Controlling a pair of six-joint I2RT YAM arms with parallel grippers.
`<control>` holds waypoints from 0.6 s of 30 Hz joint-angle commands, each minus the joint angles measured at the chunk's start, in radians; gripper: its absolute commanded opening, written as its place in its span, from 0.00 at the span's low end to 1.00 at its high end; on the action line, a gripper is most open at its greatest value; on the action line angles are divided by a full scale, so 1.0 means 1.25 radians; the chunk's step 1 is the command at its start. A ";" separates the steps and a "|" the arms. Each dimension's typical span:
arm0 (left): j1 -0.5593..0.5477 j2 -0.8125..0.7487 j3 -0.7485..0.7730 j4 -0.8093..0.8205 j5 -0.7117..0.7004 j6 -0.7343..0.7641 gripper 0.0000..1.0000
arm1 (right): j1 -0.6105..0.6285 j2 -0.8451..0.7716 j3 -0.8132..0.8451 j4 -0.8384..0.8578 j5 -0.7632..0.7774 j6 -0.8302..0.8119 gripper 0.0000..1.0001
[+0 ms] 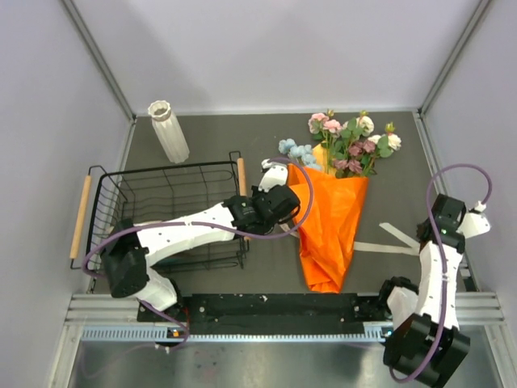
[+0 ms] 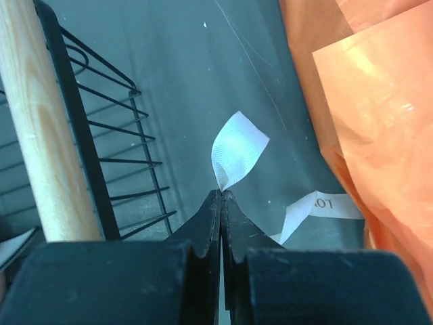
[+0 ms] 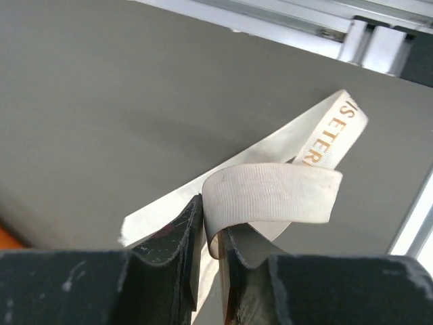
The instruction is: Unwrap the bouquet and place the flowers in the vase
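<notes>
Left gripper (image 2: 221,196): jaws pressed together, pinching the tip of a white ribbon (image 2: 237,149), which curls up off the table (image 1: 242,133). It sits between the rack (image 1: 161,212) and the left edge of the orange wrap (image 1: 331,218), close to both. The rack's wooden handle fills the left of the wrist view.

Right gripper (image 3: 211,211): jaws nearly together, clamped on a folded-over loop of ribbon with gold lettering. More of that strip lies flat on the table beyond the loop. From above this gripper is at the right side of the table, well apart from the wrap, with flat ribbon strips on the table between the two.

Can't tell whether both grippers hold the same strip; the wrap hides anything that runs under it.

Bouquet (image 1: 335,186): lying flat mid-table, right of the rack. The pointed end of the wrap faces the arm bases and the open end faces the far wall. Flowers (image 1: 353,144) are in the wrap, with pink, cream and mauve heads fanned out past its open end. A pale blue cluster is at the far-left side, just beyond the left gripper.

Vase (image 1: 168,131): far-left corner, behind the rack, looks upright. It is well apart from the bouquet, with nothing in it as far as the top view shows.
</notes>
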 commanded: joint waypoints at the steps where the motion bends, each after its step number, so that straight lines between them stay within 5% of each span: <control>1: 0.014 -0.009 -0.030 -0.017 -0.018 -0.115 0.00 | -0.010 0.028 0.051 -0.003 0.111 0.004 0.16; 5: 0.032 0.017 -0.045 -0.039 -0.003 -0.188 0.00 | -0.010 0.026 0.064 0.000 0.081 -0.007 0.28; 6: 0.032 0.021 -0.044 -0.032 0.008 -0.184 0.00 | -0.010 0.025 0.062 0.003 0.062 -0.023 0.42; 9: 0.032 0.015 -0.055 0.026 0.091 -0.125 0.21 | -0.010 0.012 0.066 0.010 -0.047 -0.059 0.77; 10: 0.032 0.000 -0.061 0.033 0.106 -0.115 0.35 | -0.009 0.005 0.067 -0.001 -0.104 -0.066 0.80; 12: 0.034 -0.016 -0.063 0.052 0.160 -0.084 0.44 | -0.008 -0.029 0.069 -0.022 -0.163 -0.078 0.83; 13: 0.032 -0.037 -0.062 0.054 0.175 -0.076 0.47 | -0.001 -0.041 0.070 -0.036 -0.212 -0.079 0.92; 15: 0.032 -0.058 -0.059 0.063 0.210 -0.040 0.59 | 0.040 -0.065 0.071 -0.076 -0.258 -0.091 0.93; 18: 0.032 -0.091 -0.033 0.070 0.285 0.007 0.71 | 0.258 -0.120 0.097 -0.121 -0.225 -0.046 0.93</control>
